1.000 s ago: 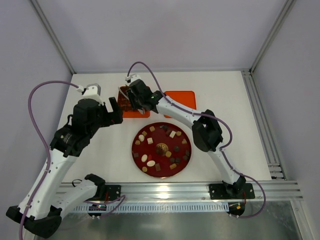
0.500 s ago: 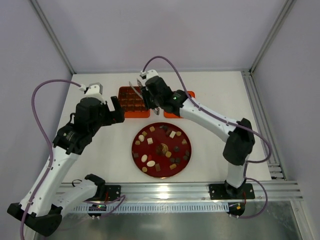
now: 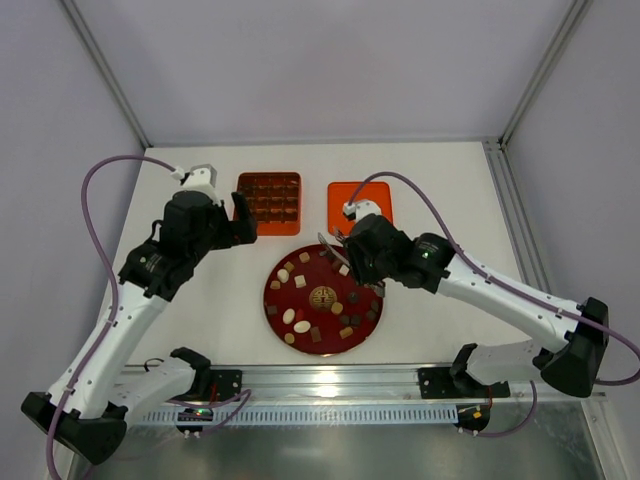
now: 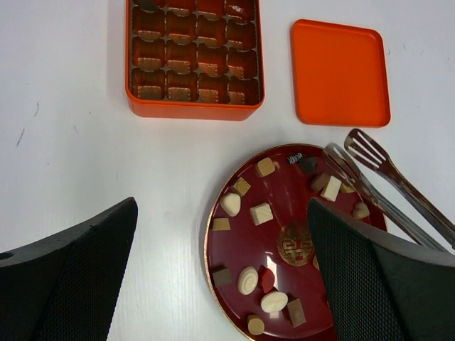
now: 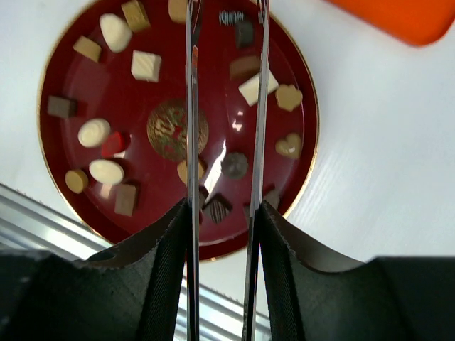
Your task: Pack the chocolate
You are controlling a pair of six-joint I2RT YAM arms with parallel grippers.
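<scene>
- Top view: the plate (image 3: 330, 347) sits mid-bench, towards the near edge, and carries the chocolate (image 3: 301, 326), loose pieces in dark brown, tan and cream spread over it.
- The box (image 3: 269, 232) lies near the far edge, left of centre. The lid (image 3: 338, 200) lies flat to its right, apart from it.
- The left hand (image 3: 238, 228) hangs over the bench (image 3: 450, 200) just beside the box's near-left corner, released and holding nothing.
- The right hand (image 3: 352, 262) is over the plate's far-right rim, clenched on tongs (image 3: 330, 247) whose tips point left over the plate's far part.
- Left wrist view: both fingers (image 4: 64, 284) stand wide apart at the lower corners.
- Between them show the plate (image 4: 234, 249) and its chocolate (image 4: 261, 213), with the box (image 4: 193, 110) and lid (image 4: 340, 71) beyond.
- The box's cells look brown; I cannot tell whether they hold pieces.
- The tongs (image 4: 377, 177) come in from the right, tips above the plate's far-right part near a cream square.
- Right wrist view: the pads (image 5: 163, 284) press on the tongs' two arms (image 5: 192, 106), which run up the frame side by side with a gap between them, tips cut off at the top.
- Beneath lies the plate (image 5: 114, 92) with the chocolate (image 5: 146, 65).
- A corner of the lid (image 5: 398, 14) shows at the upper right.
</scene>
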